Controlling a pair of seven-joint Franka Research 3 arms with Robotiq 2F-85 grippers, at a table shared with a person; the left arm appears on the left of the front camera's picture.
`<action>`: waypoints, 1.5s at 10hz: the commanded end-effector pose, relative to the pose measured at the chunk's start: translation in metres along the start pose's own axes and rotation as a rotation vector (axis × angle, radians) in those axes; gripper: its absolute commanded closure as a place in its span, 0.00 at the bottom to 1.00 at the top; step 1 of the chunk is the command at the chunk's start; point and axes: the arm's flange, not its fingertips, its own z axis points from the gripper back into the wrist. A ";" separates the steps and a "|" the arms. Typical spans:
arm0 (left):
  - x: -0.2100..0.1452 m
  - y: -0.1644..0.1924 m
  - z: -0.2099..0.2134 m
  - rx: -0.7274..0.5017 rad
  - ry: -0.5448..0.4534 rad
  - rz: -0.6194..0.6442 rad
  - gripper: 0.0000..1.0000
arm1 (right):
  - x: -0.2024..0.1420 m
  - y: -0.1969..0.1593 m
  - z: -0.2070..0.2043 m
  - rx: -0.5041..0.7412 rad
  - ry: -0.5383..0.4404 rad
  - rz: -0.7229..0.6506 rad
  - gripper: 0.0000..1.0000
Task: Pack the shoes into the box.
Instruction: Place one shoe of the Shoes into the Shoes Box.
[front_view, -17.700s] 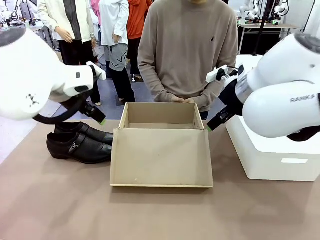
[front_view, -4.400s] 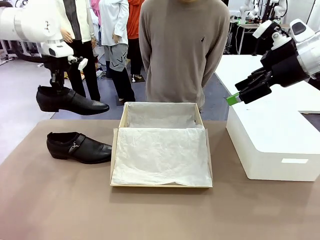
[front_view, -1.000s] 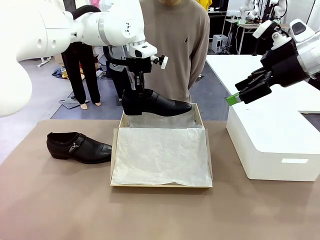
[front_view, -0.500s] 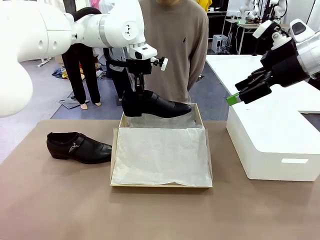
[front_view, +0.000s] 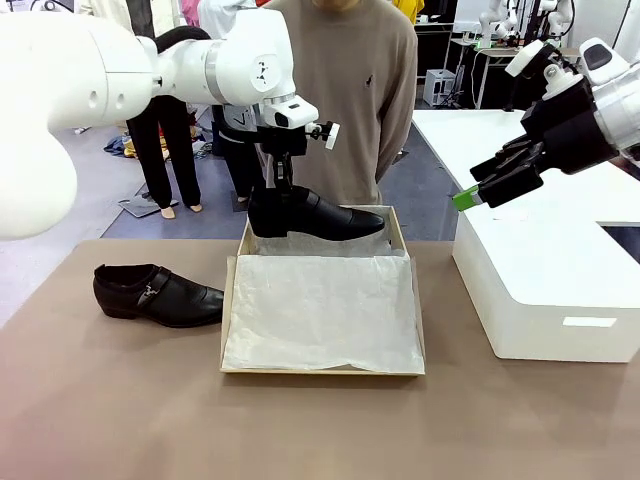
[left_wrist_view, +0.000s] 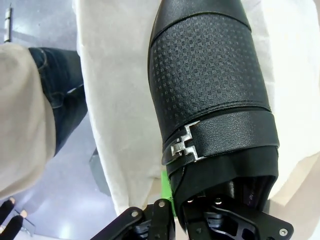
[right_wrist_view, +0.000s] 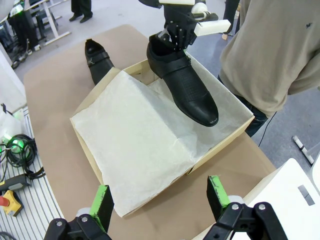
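Clamped left gripper (front_view: 279, 180) on the heel collar of one shoe (front_view: 318, 216), with a green pad (left_wrist_view: 163, 184) pressed to the leather just behind the buckle (left_wrist_view: 184, 146). Hung that shoe roughly level straight below the wrist, toe out toward the right arm, over the far half of the box (front_view: 322, 371). Could not tell whether the sole touched the tissue (front_view: 320, 310) beneath it. Saw the same tissue spread on over the open lid (front_view: 228, 345), nearer the robot than the gripper. Noted second shoe (front_view: 157, 293) on the table (front_view: 120, 400), lower and well off to the gripper's left, just beside the box. Held right gripper (front_view: 468, 198) raised above the white block (front_view: 540, 290), well apart from the box, fingers spread on nothing.

Judged the step as setting the first shoe down. Best done by lowering straight, sole flat, heel clear of the side wall, close along the far wall so room stays for the other shoe. Better not to release until the sole bore on the tissue, nor to drag sideways and bunch the paper
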 end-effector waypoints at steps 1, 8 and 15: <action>0.009 0.013 0.004 0.024 0.017 -0.008 1.00 | 0.000 -0.001 -0.001 0.013 -0.014 0.004 0.00; 0.023 0.027 -0.026 0.031 0.034 0.019 1.00 | 0.000 -0.001 -0.001 0.013 -0.014 0.004 0.00; 0.014 0.035 -0.059 -0.008 0.048 0.091 1.00 | 0.000 -0.001 -0.001 0.013 -0.014 0.004 0.00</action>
